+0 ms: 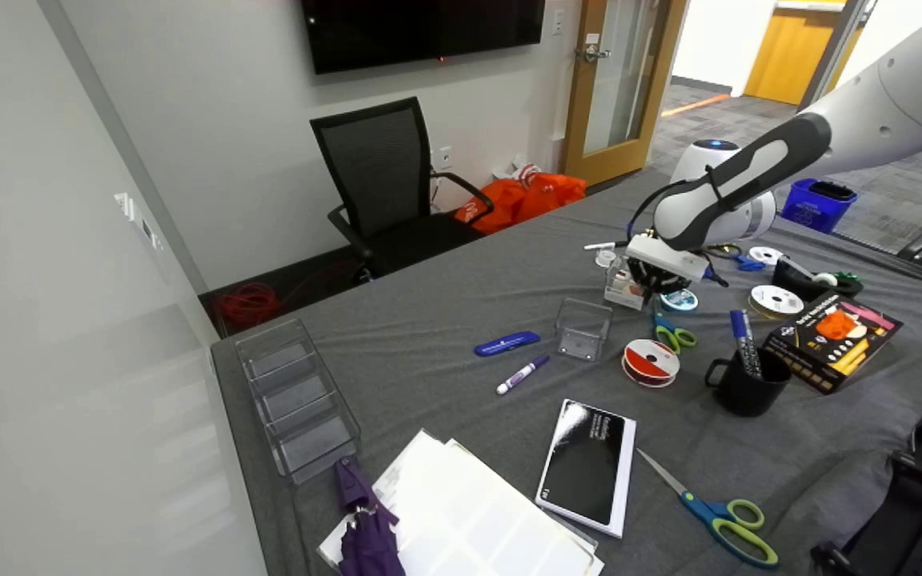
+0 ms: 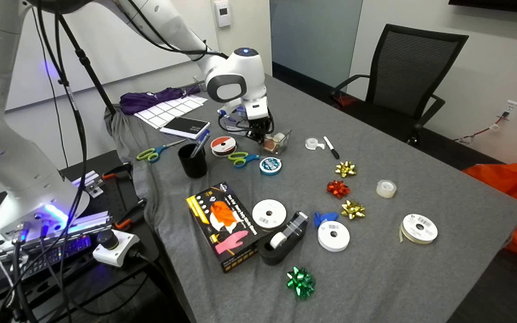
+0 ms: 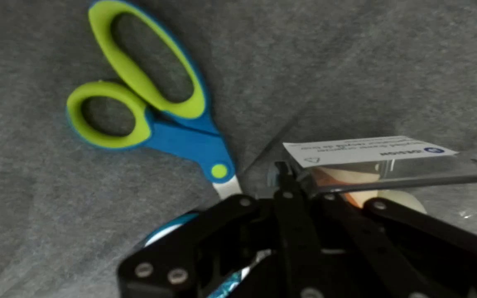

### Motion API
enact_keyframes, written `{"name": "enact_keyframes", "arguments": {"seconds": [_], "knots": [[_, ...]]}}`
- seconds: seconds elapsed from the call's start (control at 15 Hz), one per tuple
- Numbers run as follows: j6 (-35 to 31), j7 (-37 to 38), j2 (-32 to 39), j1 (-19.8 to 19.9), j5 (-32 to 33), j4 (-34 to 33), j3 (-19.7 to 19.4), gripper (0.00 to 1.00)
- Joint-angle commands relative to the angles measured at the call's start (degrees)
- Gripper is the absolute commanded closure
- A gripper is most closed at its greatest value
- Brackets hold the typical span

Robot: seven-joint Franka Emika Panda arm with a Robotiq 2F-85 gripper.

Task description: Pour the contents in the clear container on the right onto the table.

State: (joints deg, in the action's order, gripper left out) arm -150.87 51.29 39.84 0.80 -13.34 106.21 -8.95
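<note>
Office, I'd say: in an exterior view, wall screen (image 1: 429, 32) top centre, mesh chair (image 1: 390, 172) below, glass-paned door (image 1: 625, 88) upper right.

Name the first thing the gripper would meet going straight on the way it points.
Probably the table: the gripper points down at it. Its tips sit right by a corner of the clear container, though, and may push on that first; depth there is hard to judge.

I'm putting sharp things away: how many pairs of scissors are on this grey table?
2 visible: one pair of scissors beside the black tablet, another pair near the red-topped spool. More could be hidden under papers.
</note>
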Motion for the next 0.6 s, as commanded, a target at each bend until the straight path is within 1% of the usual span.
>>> {"name": "enact_keyframes", "arguments": {"seconds": [0.0,0.13,0.4,0.47,0.53], "knots": [[6.7,4.8,-2.4,-5.7,7.9,0.8,-7.1,0.99],[10.4,8.0,-2.8,-7.5,12.2,-0.1,-9.1,0.99],[13.6,10.0,-5.0,-7.9,16.4,0.1,-8.5,0.99],[15.5,10.1,-5.4,-8.2,17.7,-0.2,-8.6,0.99],[19.5,10.4,-5.6,-8.9,20.1,-1.1,-9.2,0.99]]}}
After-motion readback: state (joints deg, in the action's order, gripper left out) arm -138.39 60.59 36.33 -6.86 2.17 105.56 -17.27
